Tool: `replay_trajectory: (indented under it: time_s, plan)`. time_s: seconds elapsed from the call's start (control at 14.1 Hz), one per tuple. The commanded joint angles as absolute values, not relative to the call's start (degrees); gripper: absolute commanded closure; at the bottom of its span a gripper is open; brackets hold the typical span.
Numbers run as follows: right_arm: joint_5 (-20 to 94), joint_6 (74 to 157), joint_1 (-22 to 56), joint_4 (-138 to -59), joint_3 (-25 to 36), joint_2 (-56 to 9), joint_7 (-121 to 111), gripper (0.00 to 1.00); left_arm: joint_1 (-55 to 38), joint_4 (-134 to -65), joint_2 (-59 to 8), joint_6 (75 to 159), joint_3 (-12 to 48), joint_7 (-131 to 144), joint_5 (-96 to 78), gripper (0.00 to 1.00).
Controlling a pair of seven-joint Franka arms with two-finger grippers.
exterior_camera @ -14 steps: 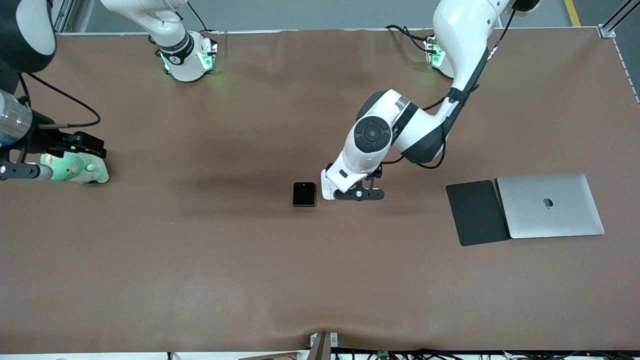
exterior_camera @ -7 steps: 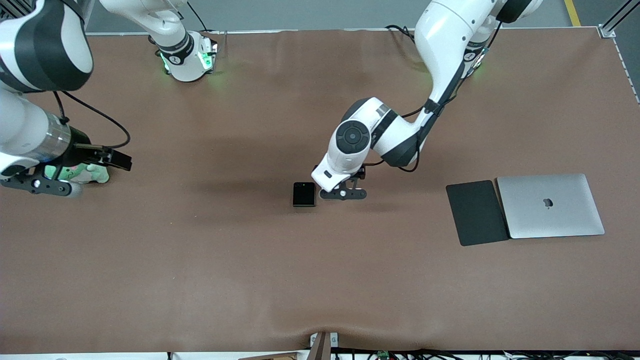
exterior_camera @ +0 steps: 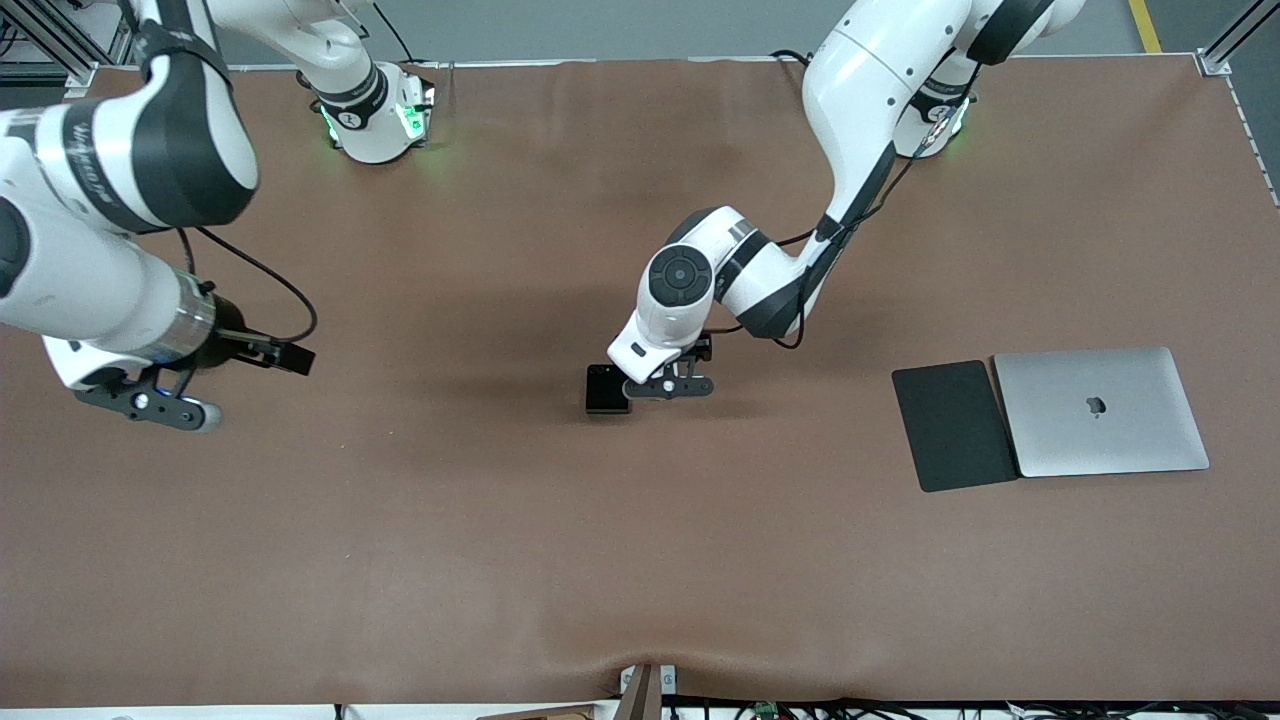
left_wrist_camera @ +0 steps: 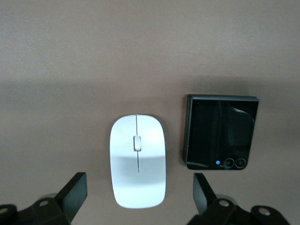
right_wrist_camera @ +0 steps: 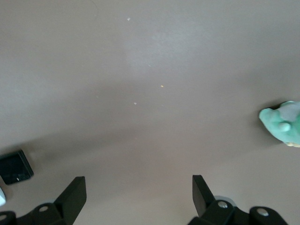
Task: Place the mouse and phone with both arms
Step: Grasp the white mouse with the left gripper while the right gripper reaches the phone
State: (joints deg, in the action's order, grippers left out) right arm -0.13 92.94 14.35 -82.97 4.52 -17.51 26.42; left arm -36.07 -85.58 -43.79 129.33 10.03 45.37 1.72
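Right gripper (right_wrist_camera: 136, 194) fingers spread over bare brown table (right_wrist_camera: 150, 70); small black square phone (right_wrist_camera: 15, 167) visible, green plush toy (right_wrist_camera: 282, 123) at frame edge.

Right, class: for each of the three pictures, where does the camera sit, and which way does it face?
Front view: high across the table, facing both arms' bases; shows the phone, laptop.
Left wrist view: looks down past the open left pincer at the mouse beside the phone.
Right wrist view: looks down past the open right pincer at table, green toy.
All three share the phone.

Glossy white mouse (left_wrist_camera: 137, 161), glossy black phone (left_wrist_camera: 220, 132), matt brown tabletop (exterior_camera: 400, 540).
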Motion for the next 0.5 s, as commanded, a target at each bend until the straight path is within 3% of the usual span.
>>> replay_trajectory:
  time_s: [0.0,0.21,0.43]
  plan:
    - [0.3,94.6,15.9,-80.9,4.8,-19.7,28.7,0.0,-36.8,-84.1,-45.6,130.5,9.2,47.2,3.8,0.0]
    - [2.2,95.6,19.7,-80.9,4.3,-23.5,25.8,0.0,-36.8,-84.1,-47.1,131.8,9.0,48.1,5.4,0.0]
    - [5.3,95.4,20.9,-81.5,4.0,-23.4,24.8,0.0,-36.8,-84.2,-47.8,132.5,8.9,48.2,5.4,0.0]
